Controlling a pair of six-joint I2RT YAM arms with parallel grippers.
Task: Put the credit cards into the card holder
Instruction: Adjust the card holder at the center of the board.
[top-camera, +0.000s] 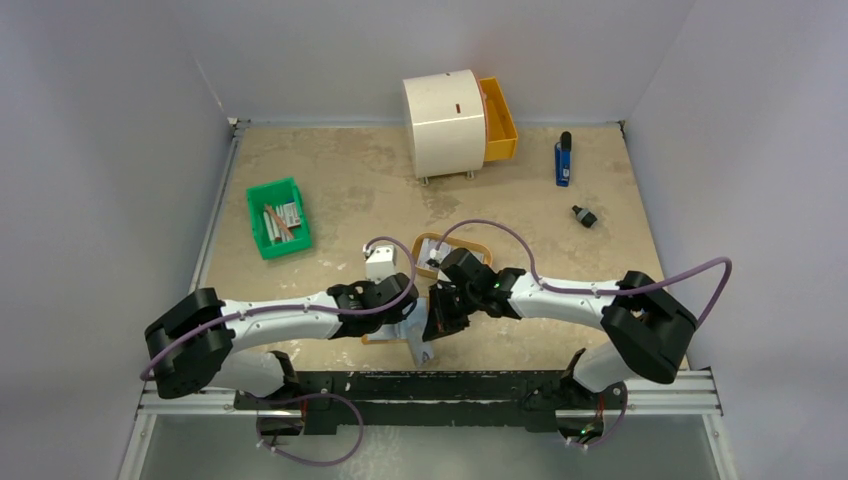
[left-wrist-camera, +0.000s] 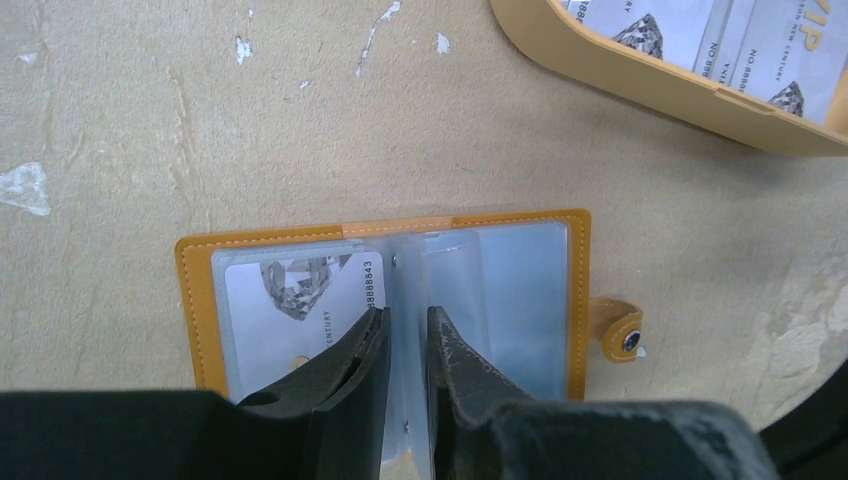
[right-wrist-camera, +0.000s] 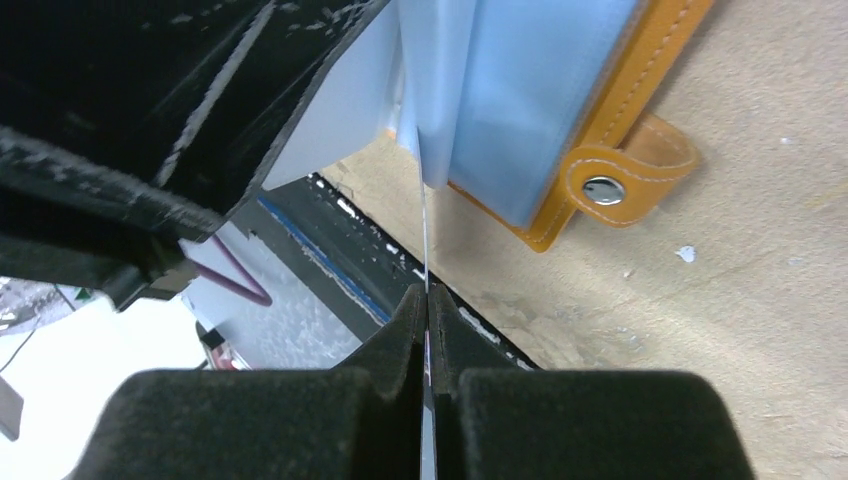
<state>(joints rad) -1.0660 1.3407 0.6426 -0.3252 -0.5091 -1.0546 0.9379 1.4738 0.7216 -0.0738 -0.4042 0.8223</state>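
The card holder (left-wrist-camera: 195, 300) lies open on the table, orange-tan with clear sleeves (left-wrist-camera: 520, 300) and a snap strap (left-wrist-camera: 622, 335) on its right. One credit card (left-wrist-camera: 270, 320) sits inside the left sleeve. My left gripper (left-wrist-camera: 408, 318) hovers over the spine, its jaws slightly apart, with a clear sleeve leaf in the gap. My right gripper (right-wrist-camera: 427, 295) is shut on another credit card (right-wrist-camera: 424, 240), seen edge-on, whose tip reaches the mouth of a sleeve of the card holder (right-wrist-camera: 620, 110). In the top view both grippers (top-camera: 405, 315) (top-camera: 440, 315) meet near the front edge.
An oval tan tray (left-wrist-camera: 640, 80) holding more cards (left-wrist-camera: 700, 40) stands just behind the holder. Farther back are a green bin (top-camera: 278, 217) of sticks, a white cabinet (top-camera: 445, 122) with an orange drawer (top-camera: 498, 118) pulled out, a blue object (top-camera: 563, 160) and a small black object (top-camera: 584, 215).
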